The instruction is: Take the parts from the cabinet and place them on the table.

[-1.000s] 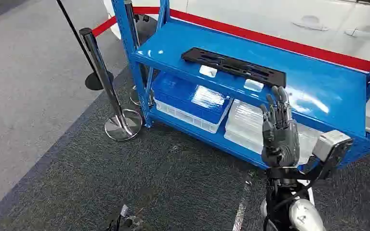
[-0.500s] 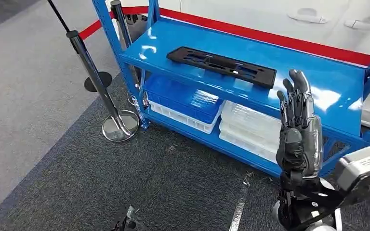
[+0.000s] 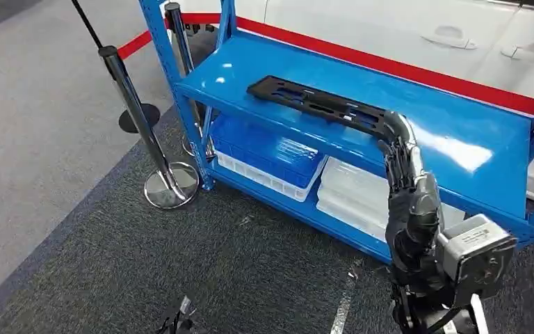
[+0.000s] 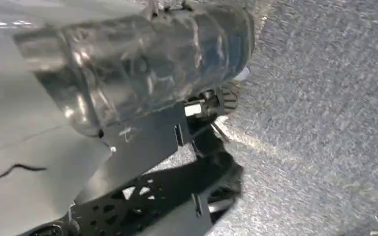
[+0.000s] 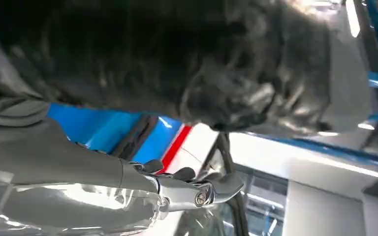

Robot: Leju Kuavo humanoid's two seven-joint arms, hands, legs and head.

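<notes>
A long black slotted part (image 3: 313, 104) lies on the top shelf of the blue cabinet (image 3: 459, 139). My right hand (image 3: 403, 174) reaches up from the lower right. Its fingers (image 3: 395, 132) curl over the part's right end and hide it; the thumb shows in front of the palm. In the right wrist view a strip of the black part (image 5: 137, 135) runs along the blue shelf (image 5: 86, 125) behind my blurred dark fingers (image 5: 256, 98). My left hand (image 4: 128, 73) hangs over the grey carpet, and how its fingers lie cannot be made out.
On the lower shelf sit a blue bin (image 3: 264, 149) and stacked clear bins (image 3: 351, 191). A chrome stanchion (image 3: 135, 115) with a round base stands left of the cabinet. A red belt (image 3: 389, 66) and a white car (image 3: 424, 28) lie behind it.
My right hand, raised with straight fingers before, has gone forward and bent its fingers over the part's right end. The camera has shifted slightly.
</notes>
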